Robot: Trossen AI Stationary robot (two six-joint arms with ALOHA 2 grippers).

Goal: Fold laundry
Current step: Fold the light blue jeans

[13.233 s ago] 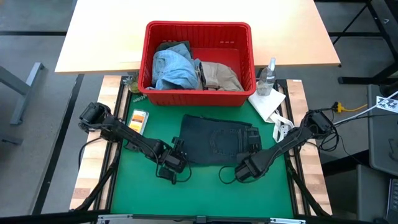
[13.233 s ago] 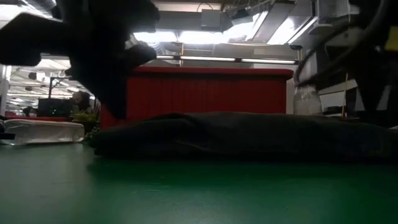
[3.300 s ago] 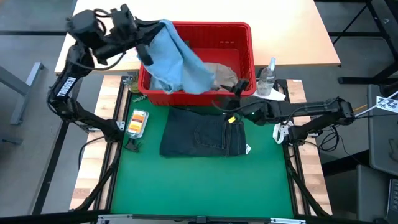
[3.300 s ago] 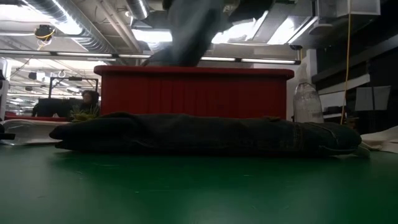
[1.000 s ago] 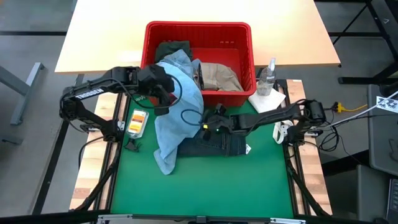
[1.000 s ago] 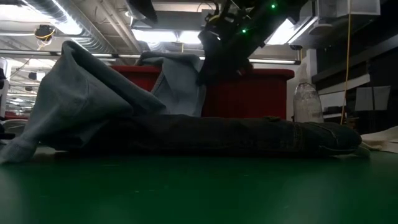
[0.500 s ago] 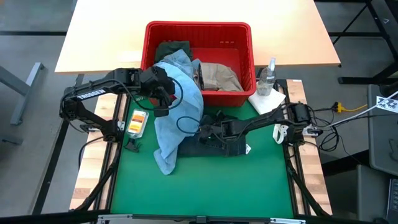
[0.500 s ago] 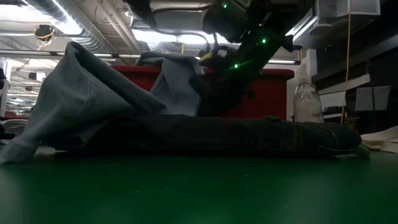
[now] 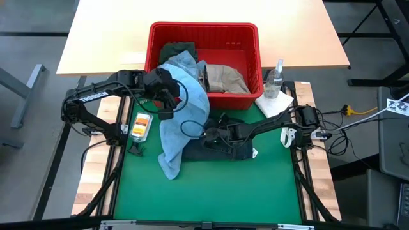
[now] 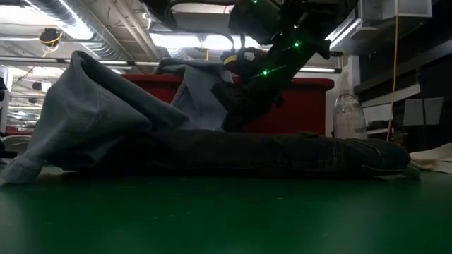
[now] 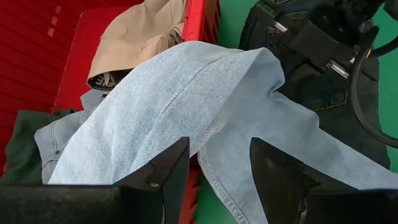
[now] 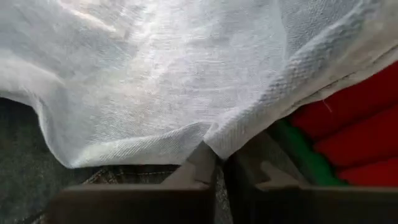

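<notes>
High view shows dark navy jeans (image 9: 223, 148) folded mid-mat, light blue denim (image 9: 185, 108) spilling from the red basket (image 9: 249, 35) (unfolded). Right gripper (image 9: 208, 135) pinches the denim; left gripper (image 9: 167, 96) stays spread by the basket's front edge.

light blue denim (image 11: 205, 106) draped over red basket (image 11: 68, 56) rim onto dark navy jeans (image 11: 323, 93) | beige khaki piece (image 11: 143, 34), dark olive green piece (image 11: 22, 146) seen inside | left gripper (image 11: 219, 168) fingers spread
</notes>
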